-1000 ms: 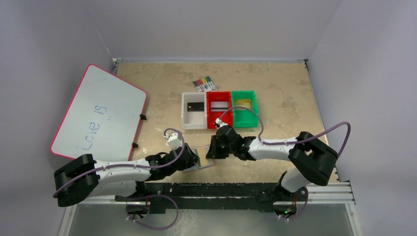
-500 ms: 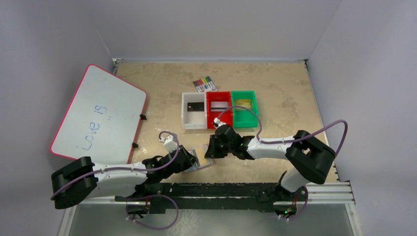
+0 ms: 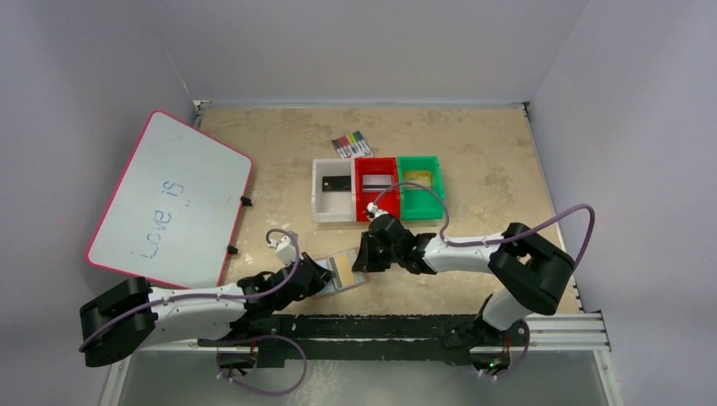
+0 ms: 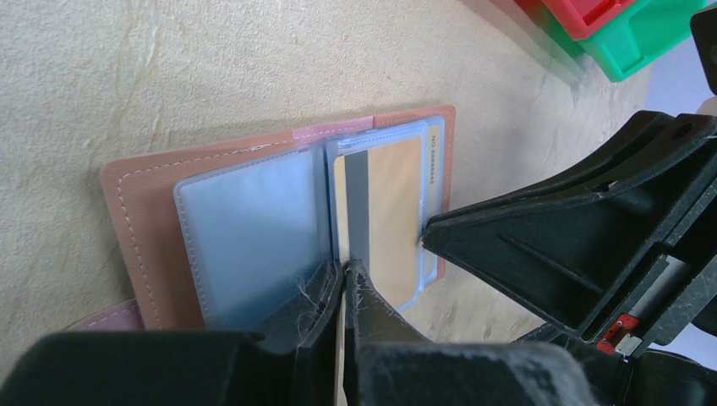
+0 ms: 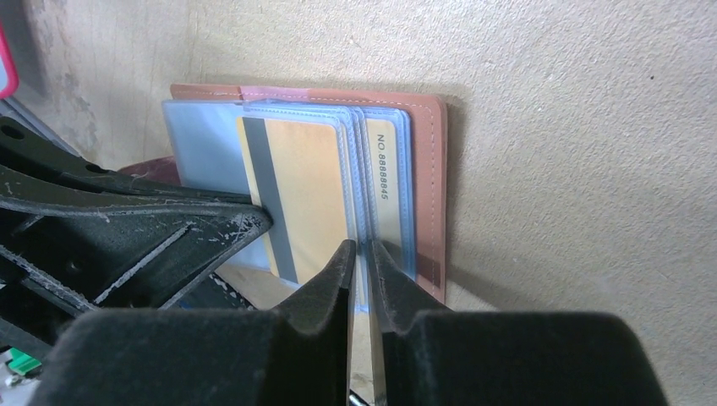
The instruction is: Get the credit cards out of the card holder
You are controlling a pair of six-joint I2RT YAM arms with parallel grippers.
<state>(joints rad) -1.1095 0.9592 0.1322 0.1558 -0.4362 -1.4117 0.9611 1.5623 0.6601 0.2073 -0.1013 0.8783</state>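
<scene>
The card holder [image 3: 342, 272] lies open on the counter [image 3: 473, 144] near the front edge, between my two arms. Its brown cover is down and its clear pockets face up. A gold card [image 4: 385, 220] with a dark stripe sits in the top pocket. A leaf beneath it shows a printed number [image 5: 385, 182], probably a second card.

My left gripper [image 4: 342, 275] is pinched together on the near edge of a clear pocket, close to the fold. My right gripper [image 5: 359, 254] comes in from the opposite side. Its fingers are almost together, with a thin pocket leaf in the slit between them. I cannot tell whether it is gripping yet.

Farther back on the counter stand a white bin [image 3: 317, 203], a red bin [image 3: 362, 203] and a green bin [image 3: 438, 199], each with a card inside. I judge the task to be well along, with the step in hand being to get the gold card free.

The next move needs one gripper to pin the holder down while the other catches the card itself rather than the plastic over it. The card then has to slide out along the pocket's open side, and I cannot make out which side that is. If both grippers only hold plastic, the whole holder will lift.
</scene>
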